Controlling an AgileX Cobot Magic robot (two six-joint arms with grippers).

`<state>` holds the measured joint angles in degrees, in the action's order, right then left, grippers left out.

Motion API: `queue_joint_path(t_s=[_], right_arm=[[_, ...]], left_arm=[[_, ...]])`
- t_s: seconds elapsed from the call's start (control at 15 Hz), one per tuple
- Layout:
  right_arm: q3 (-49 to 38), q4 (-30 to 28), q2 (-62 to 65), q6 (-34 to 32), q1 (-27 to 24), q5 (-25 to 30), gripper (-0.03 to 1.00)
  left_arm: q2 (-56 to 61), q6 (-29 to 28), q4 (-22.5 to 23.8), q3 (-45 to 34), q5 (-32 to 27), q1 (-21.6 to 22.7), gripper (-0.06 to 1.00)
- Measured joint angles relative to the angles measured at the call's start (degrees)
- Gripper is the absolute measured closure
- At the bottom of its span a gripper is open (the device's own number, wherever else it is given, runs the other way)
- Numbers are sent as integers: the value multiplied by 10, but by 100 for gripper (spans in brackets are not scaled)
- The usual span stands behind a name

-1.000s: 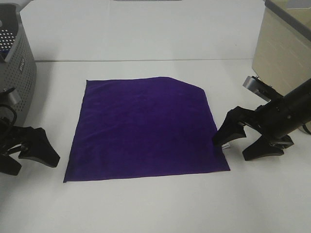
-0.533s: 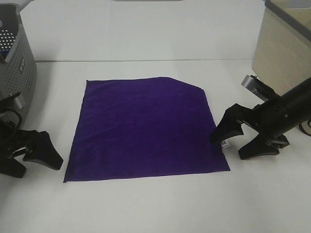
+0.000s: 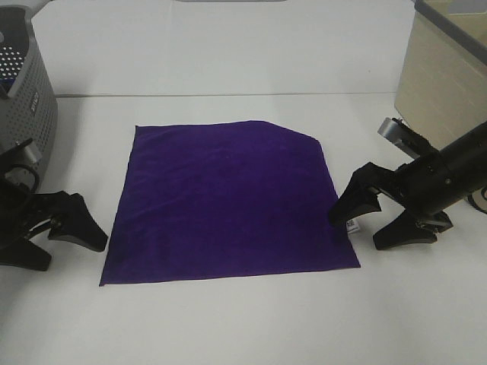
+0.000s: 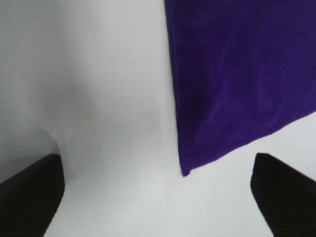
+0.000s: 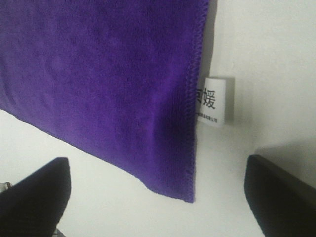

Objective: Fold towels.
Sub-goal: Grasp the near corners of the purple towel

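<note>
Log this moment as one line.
towel: flat, unfolded | left gripper: open, by near-left corner | right gripper: open, by tagged near-right corner

Grey perforated basket [image 3: 27,91], beige bin [image 3: 445,72], white table [image 3: 228,327]

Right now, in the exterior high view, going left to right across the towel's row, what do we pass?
Left gripper → towel → right gripper. Left out: the tag sits between the right jaws, and the basket and beige box overlap the arms.
</note>
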<state>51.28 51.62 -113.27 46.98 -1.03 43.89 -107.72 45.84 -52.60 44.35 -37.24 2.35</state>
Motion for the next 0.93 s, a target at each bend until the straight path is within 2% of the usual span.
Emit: queue_joint_path(t_s=[0.2, 0.47, 0.67, 0.73, 0.87, 0.93], right_arm=[[0, 4, -1, 0, 0, 0, 3], [0, 15, -3, 0, 0, -2, 6], [3, 54, -26, 0, 0, -5, 21], [5, 65, -39, -1, 0, 5, 27], [7, 85, -64, -9, 1, 28, 38], [9, 88, -74, -11, 9, 35, 44]], left_arm=[[-27, 15, -35, 11, -18, -15, 1], [-32, 17, -41, 11, -25, -23, 6], [-38, 11, -42, 21, -26, -80, 13], [-50, -9, -41, 38, -32, -104, 14], [-90, -77, -29, 103, -64, -142, 17], [-112, -119, 2, 141, -93, -158, 20]])
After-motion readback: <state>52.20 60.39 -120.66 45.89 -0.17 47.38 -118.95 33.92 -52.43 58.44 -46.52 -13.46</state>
